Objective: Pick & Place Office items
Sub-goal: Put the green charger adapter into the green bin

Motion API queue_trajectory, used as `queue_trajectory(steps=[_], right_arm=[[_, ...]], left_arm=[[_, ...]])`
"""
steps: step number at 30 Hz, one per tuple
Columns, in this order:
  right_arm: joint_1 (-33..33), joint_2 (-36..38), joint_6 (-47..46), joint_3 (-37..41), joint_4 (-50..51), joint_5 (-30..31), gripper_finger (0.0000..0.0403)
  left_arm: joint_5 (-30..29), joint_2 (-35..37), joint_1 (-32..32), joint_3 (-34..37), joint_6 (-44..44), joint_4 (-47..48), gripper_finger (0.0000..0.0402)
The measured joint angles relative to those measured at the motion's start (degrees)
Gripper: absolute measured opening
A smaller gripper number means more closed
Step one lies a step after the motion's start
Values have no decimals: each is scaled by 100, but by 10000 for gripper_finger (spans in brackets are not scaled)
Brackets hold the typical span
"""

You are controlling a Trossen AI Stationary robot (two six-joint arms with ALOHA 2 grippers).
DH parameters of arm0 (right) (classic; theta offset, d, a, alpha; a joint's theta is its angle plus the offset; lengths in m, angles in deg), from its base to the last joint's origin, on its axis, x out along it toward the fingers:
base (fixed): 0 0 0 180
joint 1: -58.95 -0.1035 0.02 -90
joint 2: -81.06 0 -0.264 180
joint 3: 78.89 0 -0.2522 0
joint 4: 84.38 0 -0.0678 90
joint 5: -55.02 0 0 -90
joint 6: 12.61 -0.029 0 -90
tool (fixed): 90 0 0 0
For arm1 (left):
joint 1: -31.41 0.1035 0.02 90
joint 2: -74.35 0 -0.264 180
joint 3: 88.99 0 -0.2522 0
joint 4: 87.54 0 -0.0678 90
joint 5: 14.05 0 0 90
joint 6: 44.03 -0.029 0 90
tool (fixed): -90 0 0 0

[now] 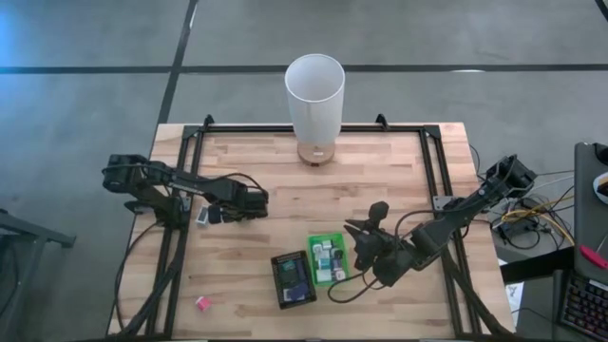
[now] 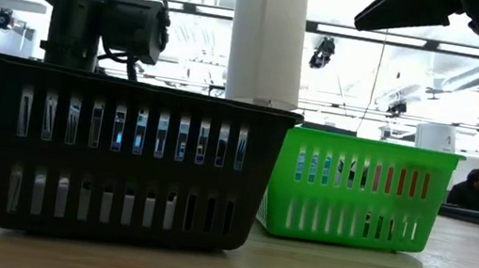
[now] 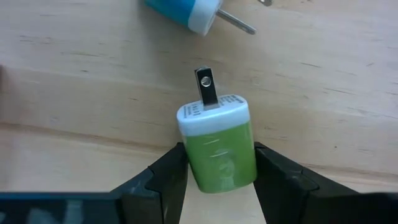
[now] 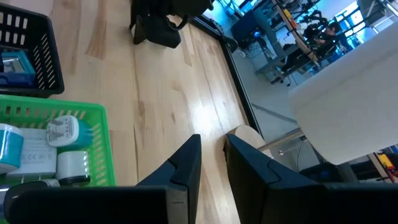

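A: Start at the left gripper (image 3: 217,180). What is between its fingers?

B: In the left wrist view it is clamped on a green charger plug (image 3: 219,149) with a white cap and one metal prong pointing away from the fingers. Just beyond lies a blue plug (image 3: 186,12) on the bare wood. The high view shows none of that colour; there the left gripper (image 1: 211,215) is only a dark shape with a small pale thing back by the rail.

A: And how does that arm lie?

B: From above it stretches low from the table's left edge toward the middle, gripper pointing almost straight down, well to the left of the trays.

A: The right gripper?

B: The right gripper (image 4: 211,155) has its fingers pressed nearly together with nothing between them. Its own camera looks over the green tray (image 4: 102,124), where small white and teal items (image 4: 65,134) lie, and over a corner of the black tray (image 4: 37,56). The white cylinder (image 4: 354,99) fills the far side.

A: Its pose?

B: In the high view the arm reaches in from the right edge, elbow bent, gripper (image 1: 366,237) just right of the green tray (image 1: 328,256).

A: Anything only the top camera catches?

B: A pink item (image 1: 201,303) alone near the front left corner of the table (image 1: 380,180). The low view shows both trays' slotted walls.
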Motion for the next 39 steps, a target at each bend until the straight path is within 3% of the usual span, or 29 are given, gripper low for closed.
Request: queue_trajectory(steps=[7,27,35,39], right_arm=[[-2,0,0,-4,0,2,68],[2,0,90,-7,0,47,68],[-2,0,165,-8,4,959,68],[-4,0,7,-9,7,1679,68]], left_arm=[[-20,-2,0,7,-101,-1,133],[-238,397,-22,-267,-1014,91,133],[-228,615,-312,-592,-1014,46,133],[-339,616,-629,-748,-1147,-537,133]])
